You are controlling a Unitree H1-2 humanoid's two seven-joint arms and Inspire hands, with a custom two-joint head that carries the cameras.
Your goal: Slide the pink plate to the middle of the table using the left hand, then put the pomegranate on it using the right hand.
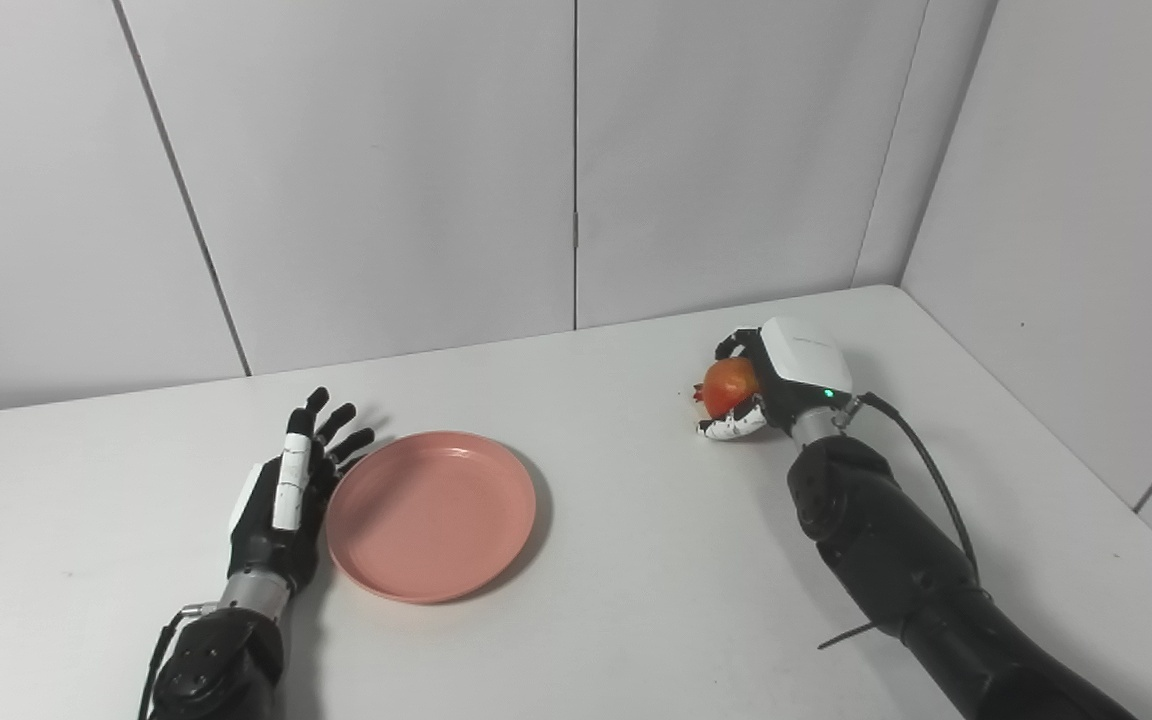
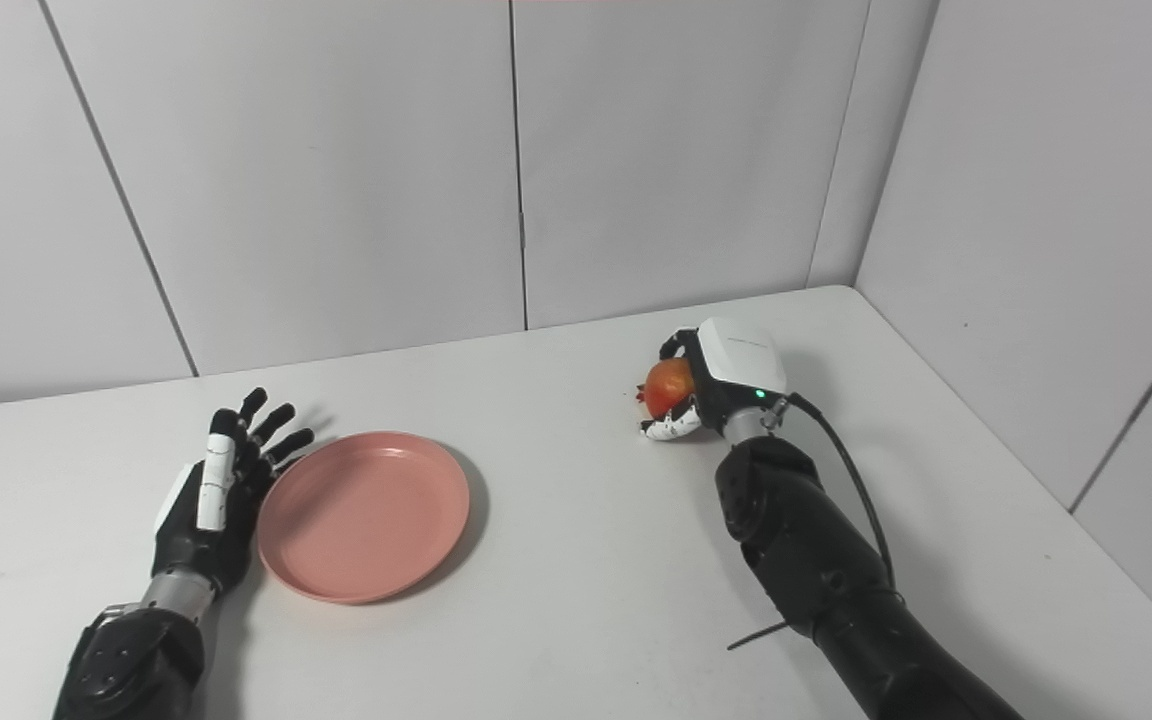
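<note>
Fingers (image 1: 736,420) of the right hand (image 1: 781,380) curl round the pomegranate (image 1: 731,383), thumb along the near side, so the fruit sits gripped in the palm. Left hand (image 1: 281,495) fingers are spread apart and straight, holding nothing.

Biggest thing first: white table (image 1: 636,600) fills the lower part of both views, backed by pale wall panels (image 1: 386,170) along its far edge and right edge; far right corner of the table shows near the top right.

Right arm (image 1: 896,560), black, comes in from the bottom right and runs up toward the far right part of the table, w/ a black cable (image 1: 921,455) looping from the wrist down along the forearm. Left arm (image 1: 211,665) enters at the bottom left, near the front edge.

Pink plate (image 1: 431,515) lies flat on the table, left of centre and toward the front edge, empty. Left hand stands on edge just beside the plate's left rim, palm facing it; can't tell if the fingers touch the rim or sit a hair off.

Right hand has a white back plate w/ a small green light (image 1: 827,393). Pomegranate, orange-red, is well apart from the plate, over toward the far right corner; it sits low at the tabletop, can't tell if lifted or resting.
</note>
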